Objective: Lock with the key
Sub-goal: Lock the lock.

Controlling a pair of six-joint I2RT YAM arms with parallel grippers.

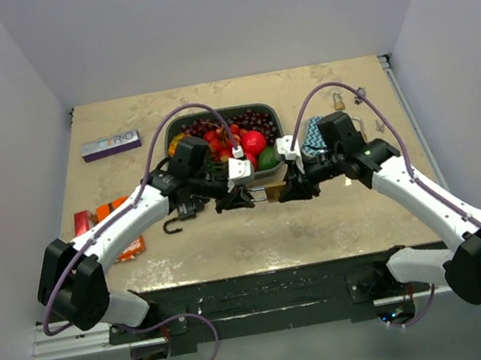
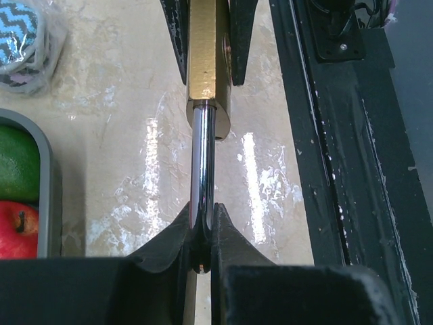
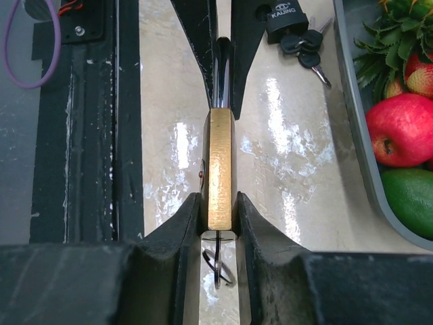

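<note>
A brass padlock (image 3: 219,169) is held level above the table between both grippers. My right gripper (image 3: 219,217) is shut on the padlock's brass body, with the key (image 3: 218,261) and its ring hanging from the keyhole end between my fingers. My left gripper (image 2: 203,227) is shut on the padlock's chrome shackle (image 2: 202,162), which runs into the brass body (image 2: 206,54). In the top view the two grippers (image 1: 235,200) (image 1: 298,190) face each other with the padlock (image 1: 273,193) between them, in front of the tray.
A grey tray (image 1: 274,118) of fruit stands behind the grippers. A black padlock with keys (image 3: 292,30) lies left of them. A purple box (image 1: 110,144) lies at the back left, orange packets (image 1: 118,225) at the left, more keys (image 1: 338,99) at the back right.
</note>
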